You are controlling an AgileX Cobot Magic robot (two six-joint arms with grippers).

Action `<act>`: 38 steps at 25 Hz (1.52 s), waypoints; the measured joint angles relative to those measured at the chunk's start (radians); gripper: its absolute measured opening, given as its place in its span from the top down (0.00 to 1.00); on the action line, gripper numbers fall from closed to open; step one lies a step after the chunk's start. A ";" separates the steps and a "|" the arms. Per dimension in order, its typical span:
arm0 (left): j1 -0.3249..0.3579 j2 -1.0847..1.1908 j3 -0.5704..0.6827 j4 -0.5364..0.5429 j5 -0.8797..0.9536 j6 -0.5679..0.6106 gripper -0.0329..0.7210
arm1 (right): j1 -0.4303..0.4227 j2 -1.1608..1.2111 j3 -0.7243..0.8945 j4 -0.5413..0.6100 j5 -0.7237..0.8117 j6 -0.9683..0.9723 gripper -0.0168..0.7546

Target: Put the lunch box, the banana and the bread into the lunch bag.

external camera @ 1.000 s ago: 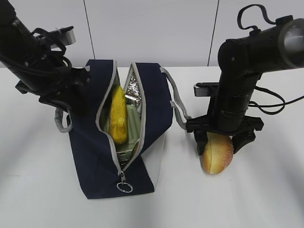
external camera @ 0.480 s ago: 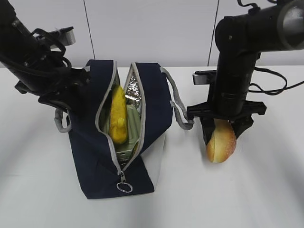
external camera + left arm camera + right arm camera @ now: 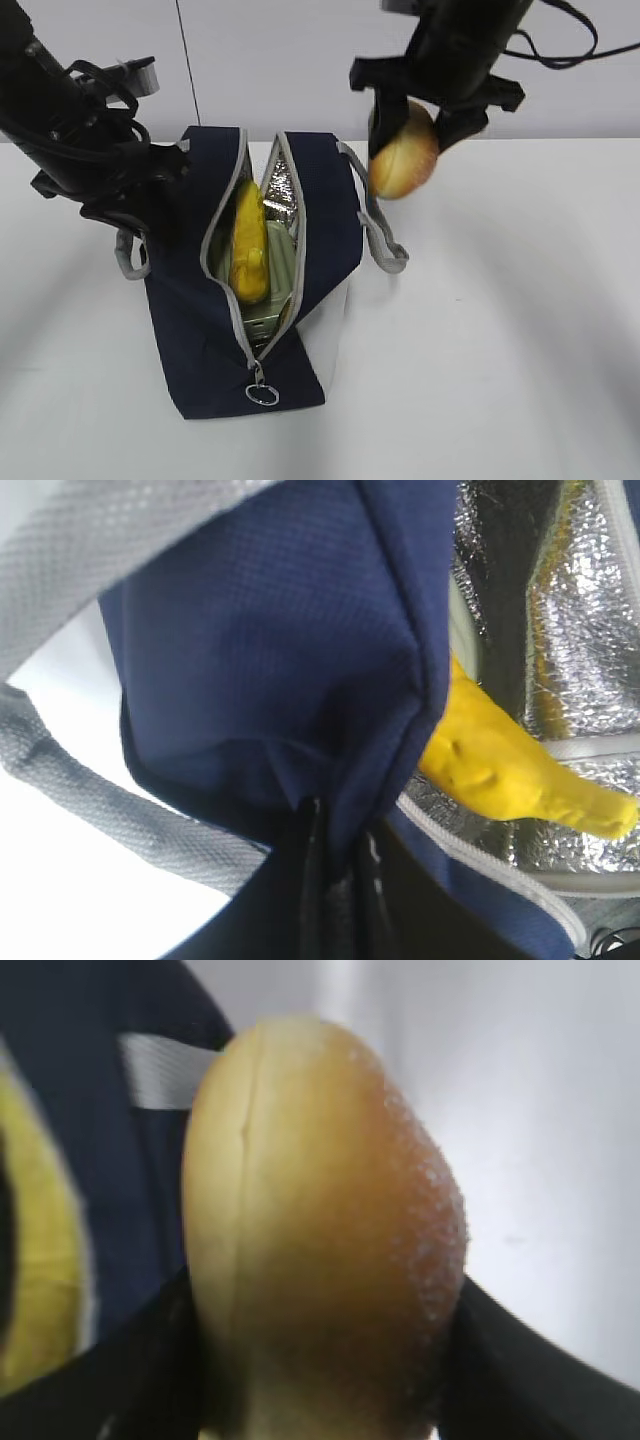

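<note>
The navy lunch bag (image 3: 320,215) stands unzipped on the white table, its silver lining (image 3: 580,660) showing. Inside it the yellow banana (image 3: 248,245) lies on top of the sage-green lunch box (image 3: 283,270); the banana (image 3: 510,775) also shows in the left wrist view. My left gripper (image 3: 150,190) is shut on the bag's left wall (image 3: 300,680), holding it apart. My right gripper (image 3: 425,115) is shut on the golden-brown bread (image 3: 403,160), which hangs in the air just right of the bag's far end, above a grey handle (image 3: 375,225). The bread (image 3: 320,1240) fills the right wrist view.
A zipper pull ring (image 3: 262,394) hangs at the bag's near end. Another grey handle (image 3: 130,255) loops out on the bag's left. White table (image 3: 500,380) stretches to the right of the bag.
The right gripper closed on the bread, lifted it off the table and carried it up and leftwards to beside the bag. The left gripper and bag stayed still.
</note>
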 joint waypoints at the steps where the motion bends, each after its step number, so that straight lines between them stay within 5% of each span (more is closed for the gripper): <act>1: 0.000 0.000 0.000 -0.002 0.004 0.000 0.92 | 0.000 -0.004 -0.030 0.034 0.002 -0.005 0.41; 6: 0.000 0.000 0.000 -0.069 0.028 -0.002 0.92 | 0.014 -0.008 -0.082 0.223 0.010 -0.066 0.42; 20: 0.000 0.000 0.000 -0.128 0.020 -0.004 0.92 | 0.058 0.115 -0.084 0.503 0.002 -0.183 0.42; 28: 0.000 0.000 0.000 -0.128 0.019 -0.004 0.92 | 0.066 0.210 -0.085 0.535 -0.006 -0.201 0.41; 33: 0.000 0.000 0.000 -0.128 0.019 -0.004 0.92 | 0.071 0.233 -0.090 0.535 -0.017 -0.233 0.18; 38: 0.000 0.000 0.000 -0.128 0.019 -0.004 0.92 | 0.071 0.238 -0.098 0.535 -0.011 -0.244 0.13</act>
